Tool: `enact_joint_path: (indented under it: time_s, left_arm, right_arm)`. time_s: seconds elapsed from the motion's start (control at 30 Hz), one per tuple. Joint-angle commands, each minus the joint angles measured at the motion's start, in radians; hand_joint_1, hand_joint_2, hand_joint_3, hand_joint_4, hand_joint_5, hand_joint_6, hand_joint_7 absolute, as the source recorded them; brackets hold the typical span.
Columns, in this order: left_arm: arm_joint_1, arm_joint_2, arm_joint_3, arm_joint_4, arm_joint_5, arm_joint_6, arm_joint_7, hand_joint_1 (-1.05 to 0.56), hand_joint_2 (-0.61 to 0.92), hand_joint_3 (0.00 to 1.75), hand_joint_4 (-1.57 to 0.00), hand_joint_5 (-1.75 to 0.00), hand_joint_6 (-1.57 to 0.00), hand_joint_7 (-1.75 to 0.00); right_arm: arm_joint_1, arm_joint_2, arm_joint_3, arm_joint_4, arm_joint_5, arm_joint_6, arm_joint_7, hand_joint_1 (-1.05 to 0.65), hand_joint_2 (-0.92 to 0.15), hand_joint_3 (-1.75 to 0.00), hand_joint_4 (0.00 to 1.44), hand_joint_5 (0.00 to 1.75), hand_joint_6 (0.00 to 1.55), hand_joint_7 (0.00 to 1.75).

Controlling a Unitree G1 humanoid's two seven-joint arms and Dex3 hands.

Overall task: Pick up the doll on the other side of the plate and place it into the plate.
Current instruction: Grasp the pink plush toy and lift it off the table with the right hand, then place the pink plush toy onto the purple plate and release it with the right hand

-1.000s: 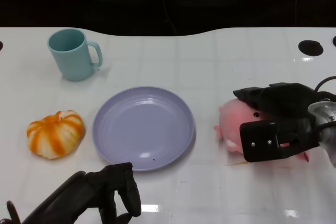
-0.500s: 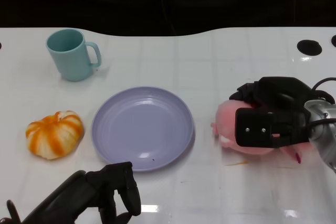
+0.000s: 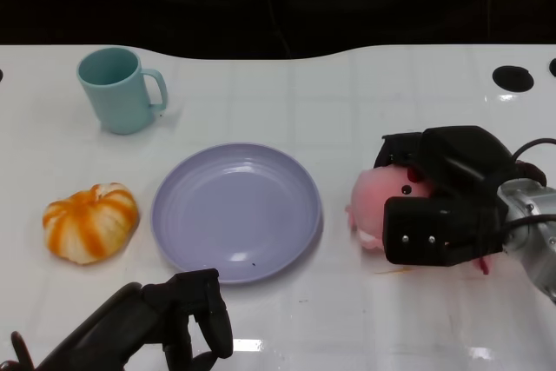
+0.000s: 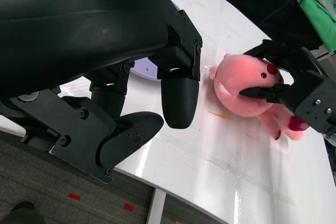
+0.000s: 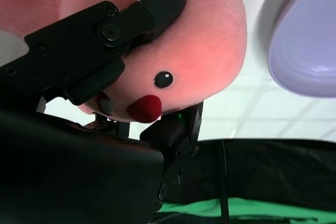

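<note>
The pink doll (image 3: pixel 375 203) lies right of the lavender plate (image 3: pixel 236 212), a short gap from its rim. My right hand (image 3: pixel 445 206) grips it, with fingers over its top and a thumb across its front. In the right wrist view a black finger (image 5: pixel 131 22) presses into the doll's head (image 5: pixel 205 45), and the plate's rim (image 5: pixel 307 45) shows just beyond. The left wrist view shows the doll (image 4: pixel 242 85) held in the right hand (image 4: pixel 302 93) low over the table; I cannot tell if it is lifted. My left hand (image 3: pixel 169 319) hovers at the near edge holding nothing, fingers loosely bent.
A teal mug (image 3: pixel 117 89) stands at the back left. An orange pumpkin toy (image 3: pixel 91 221) lies left of the plate. Two dark holes mark the table's far right, one of them (image 3: pixel 513 78) behind the right hand. The table's near edge drops to the floor (image 4: pixel 79 198).
My right hand has closed tighter round the doll and carried it a little left, toward the plate. The left hand has stayed where it was.
</note>
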Motion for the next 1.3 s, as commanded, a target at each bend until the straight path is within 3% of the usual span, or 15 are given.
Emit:
enact_joint_path:
  time_s: [0.03, 0.07, 0.1, 0.3, 0.47, 0.7, 0.97, 1.3]
  left_arm:
    - [-0.003, 0.008, 0.002, -0.004, 0.007, -0.006, 0.007, -0.20, 0.59, 1.11, -0.60, -1.75, -0.50, -1.61]
    - [-0.003, 0.008, 0.002, -0.003, 0.007, -0.009, 0.007, -0.19, 0.59, 1.11, -0.60, -1.75, -0.50, -1.61]
    - [-0.003, 0.007, 0.002, -0.001, 0.006, -0.009, 0.007, -0.19, 0.59, 1.11, -0.60, -1.75, -0.50, -1.61]
    - [-0.003, 0.005, -0.001, 0.002, 0.010, -0.009, 0.010, -0.19, 0.58, 1.11, -0.61, -1.75, -0.50, -1.60]
    - [-0.004, 0.004, -0.009, 0.000, 0.016, -0.005, 0.009, -0.19, 0.59, 1.11, -0.61, -1.75, -0.50, -1.59]
    - [-0.007, -0.001, -0.018, 0.005, 0.027, -0.015, 0.014, -0.18, 0.58, 1.11, -0.61, -1.75, -0.50, -1.58]
    - [-0.008, -0.007, -0.028, -0.004, 0.039, -0.001, 0.015, -0.18, 0.59, 1.10, -0.60, -1.75, -0.50, -1.58]
    - [-0.008, -0.014, -0.042, -0.015, 0.049, 0.014, 0.019, -0.18, 0.58, 1.10, -0.60, -1.75, -0.51, -1.57]
  right_arm:
    - [0.016, 0.004, -0.029, -0.006, 0.012, -0.021, -0.078, -0.22, -0.76, -0.46, 0.92, 1.75, 0.72, 1.53]
    - [0.019, 0.007, -0.033, -0.009, 0.011, -0.024, -0.094, -0.21, -0.68, -0.64, 0.94, 1.75, 0.68, 1.66]
    - [0.022, 0.010, -0.037, -0.012, 0.009, -0.029, -0.118, -0.21, -0.64, -0.70, 0.94, 1.75, 0.67, 1.70]
    - [0.030, 0.027, -0.063, -0.018, 0.012, -0.077, -0.268, -0.18, -0.38, -1.20, 0.97, 1.75, 0.73, 1.75]
    - [0.033, 0.038, -0.081, -0.062, 0.038, -0.136, -0.289, -0.19, -0.34, -1.39, 1.00, 1.75, 0.76, 1.75]
    - [0.013, 0.089, -0.085, -0.153, 0.064, -0.100, -0.213, -0.19, -0.31, -1.46, 1.00, 1.75, 0.75, 1.75]
    - [-0.103, 0.176, -0.062, -0.102, 0.049, -0.100, -0.201, -0.23, -0.23, -1.50, 0.99, 1.75, 0.75, 1.73]
    - [-0.211, 0.262, 0.003, 0.000, 0.018, -0.090, -0.159, -0.28, -0.28, -1.33, 0.96, 1.75, 0.73, 1.75]
